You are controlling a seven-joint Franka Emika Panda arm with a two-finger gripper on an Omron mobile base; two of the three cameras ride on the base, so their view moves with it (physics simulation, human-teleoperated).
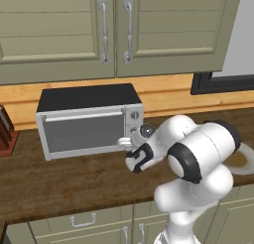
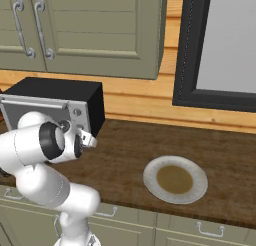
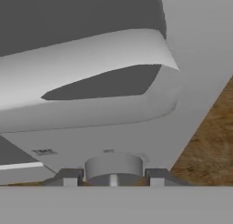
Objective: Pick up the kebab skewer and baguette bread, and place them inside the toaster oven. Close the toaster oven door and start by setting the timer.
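Note:
The toaster oven (image 1: 89,120) stands on the wooden counter against the back wall, silver-grey with a black top. Its door (image 1: 82,131) is closed upright, with the bar handle along its top edge. My gripper (image 1: 127,144) reaches the oven's right panel from the front and is open around the lowest round knob (image 3: 113,167). The fingertips (image 3: 68,176) stand apart on either side of that knob. Two other knobs (image 1: 134,116) show above it on the panel. In the right base view the gripper (image 2: 89,139) touches the oven (image 2: 60,97) at its front corner. The kebab skewer and baguette bread are out of view.
A round plate (image 2: 175,180) lies on the counter to the right of the oven. A knife block (image 1: 5,134) stands at the far left. Upper cabinets (image 1: 104,30) hang above, and a dark window frame (image 2: 210,50) is at the right.

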